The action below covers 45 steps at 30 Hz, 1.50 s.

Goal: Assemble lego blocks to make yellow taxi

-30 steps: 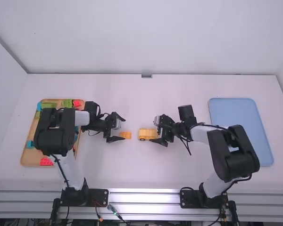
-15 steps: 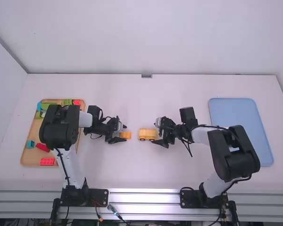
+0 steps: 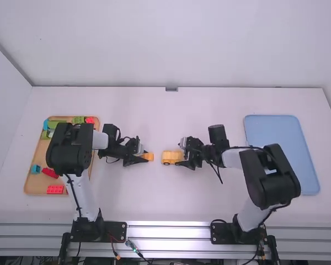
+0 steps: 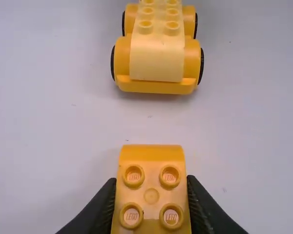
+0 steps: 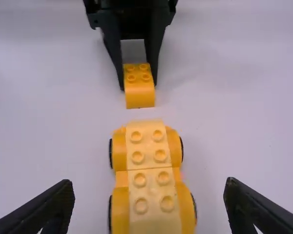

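Note:
Left of the table's middle, my left gripper (image 3: 143,157) is shut on a yellow curved block (image 3: 148,157). In the left wrist view the gripper (image 4: 151,195) has a fingertip on each side of the studded block (image 4: 151,161). A short gap separates it from the yellow wheeled car base (image 3: 169,158), which carries lighter yellow blocks on top. My right gripper (image 3: 183,158) stands at the base's right end; in the right wrist view the gripper (image 5: 149,195) is open, with the car base (image 5: 119,156) between its spread fingers, touching neither.
A wooden tray (image 3: 30,185) at the left holds several blocks, among them a red one (image 3: 55,189), a blue one (image 3: 35,169) and green ones. At the right lies a blue tray (image 3: 281,149), with the right arm over its near left side.
The left gripper's fingers were apart around the yellow block; they have closed on it, and the block sits slightly tilted. The right arm has shifted only slightly.

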### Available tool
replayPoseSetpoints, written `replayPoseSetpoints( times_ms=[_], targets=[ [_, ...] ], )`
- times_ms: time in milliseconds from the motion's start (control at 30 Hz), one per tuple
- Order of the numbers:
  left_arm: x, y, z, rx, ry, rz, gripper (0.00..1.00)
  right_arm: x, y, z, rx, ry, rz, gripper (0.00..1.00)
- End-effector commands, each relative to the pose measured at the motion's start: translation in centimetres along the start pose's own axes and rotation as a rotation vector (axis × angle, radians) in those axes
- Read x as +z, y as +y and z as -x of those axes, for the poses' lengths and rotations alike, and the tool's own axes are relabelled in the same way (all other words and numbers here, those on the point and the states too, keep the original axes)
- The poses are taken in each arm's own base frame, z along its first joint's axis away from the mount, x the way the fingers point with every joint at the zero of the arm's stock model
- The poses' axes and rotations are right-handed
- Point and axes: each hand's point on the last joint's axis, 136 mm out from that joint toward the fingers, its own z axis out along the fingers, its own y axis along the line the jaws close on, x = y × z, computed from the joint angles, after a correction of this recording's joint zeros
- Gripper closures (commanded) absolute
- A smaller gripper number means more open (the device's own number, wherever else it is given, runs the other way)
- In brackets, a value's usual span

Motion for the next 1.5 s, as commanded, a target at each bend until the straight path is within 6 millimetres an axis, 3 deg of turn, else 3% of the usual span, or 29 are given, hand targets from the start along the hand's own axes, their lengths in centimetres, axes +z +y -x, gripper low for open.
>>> replayPoseSetpoints(
  times_ms=[0,100,267,567,733,1100,1333,1467],
  targets=[
    [0.2,-0.6,-0.3,-0.028,-0.009,-0.015,0.78,1.0,0.8,-1.8,0.084,0.011,0.028,0.15],
    [0.2,-0.6,-0.3,-0.027,-0.009,-0.015,0.77,1.5,0.8,-2.7,0.103,0.011,0.028,0.09],
    [0.2,-0.5,-0.3,-0.024,-0.010,-0.013,0.77,1.9,1.2,-3.2,0.112,0.018,0.042,0.10],
    [0.2,-0.5,0.6,-0.023,-0.059,-0.013,0.77,3.3,1.1,-4.3,0.071,-0.004,0.041,0.20],
    [0.2,-0.5,0.7,-0.024,-0.063,-0.013,0.81,2.9,1.1,-4.5,0.057,-0.065,0.059,0.28],
    [-0.1,-0.1,1.3,-0.065,-0.061,-0.035,0.87,3.1,1.5,-4.3,0.013,-0.104,0.082,0.31],
    [-0.2,0.4,1.6,-0.054,-0.063,-0.030,0.88,3.1,1.5,-4.4,0.014,-0.099,0.080,0.41],
    [-0.8,0.6,2.8,-0.036,-0.084,-0.022,0.89,3.1,1.4,-4.6,0.017,-0.089,0.074,0.45]
  ],
)
